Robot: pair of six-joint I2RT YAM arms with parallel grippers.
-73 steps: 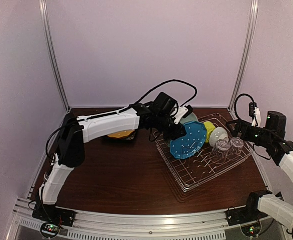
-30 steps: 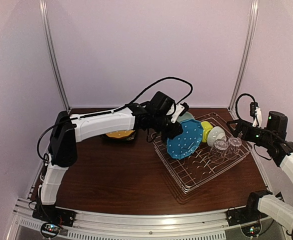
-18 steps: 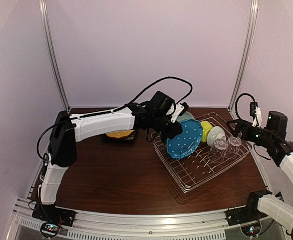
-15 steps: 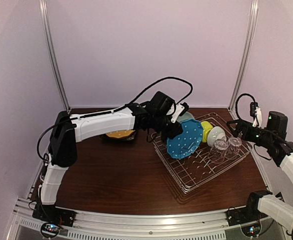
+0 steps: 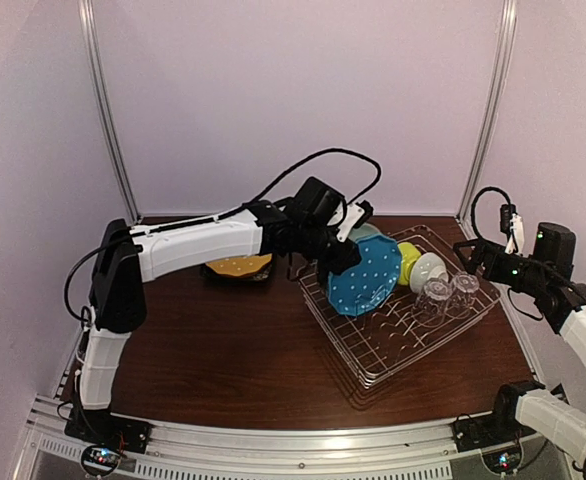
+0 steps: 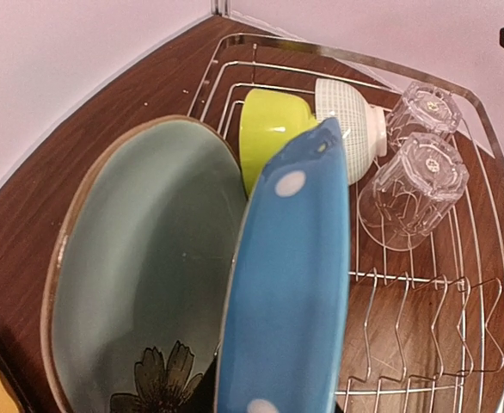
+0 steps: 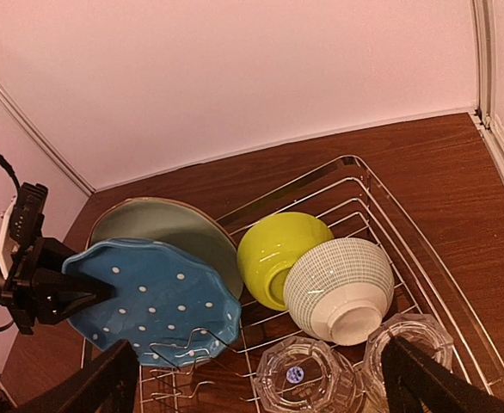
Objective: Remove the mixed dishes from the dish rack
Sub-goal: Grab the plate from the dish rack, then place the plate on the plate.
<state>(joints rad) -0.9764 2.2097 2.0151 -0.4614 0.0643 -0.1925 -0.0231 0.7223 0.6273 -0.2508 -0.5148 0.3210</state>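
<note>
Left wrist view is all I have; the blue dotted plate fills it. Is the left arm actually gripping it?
Observer: Yes. Right wrist shows the left gripper, jaws shut on the rim of the blue dotted plate.
Operator: Where's the right arm?
Observer: The right gripper hangs beside the right end of the dish rack, jaws wide open, empty.
Operator: Anything outside the rack?
Observer: An orange plate lies to the left of it.
</note>
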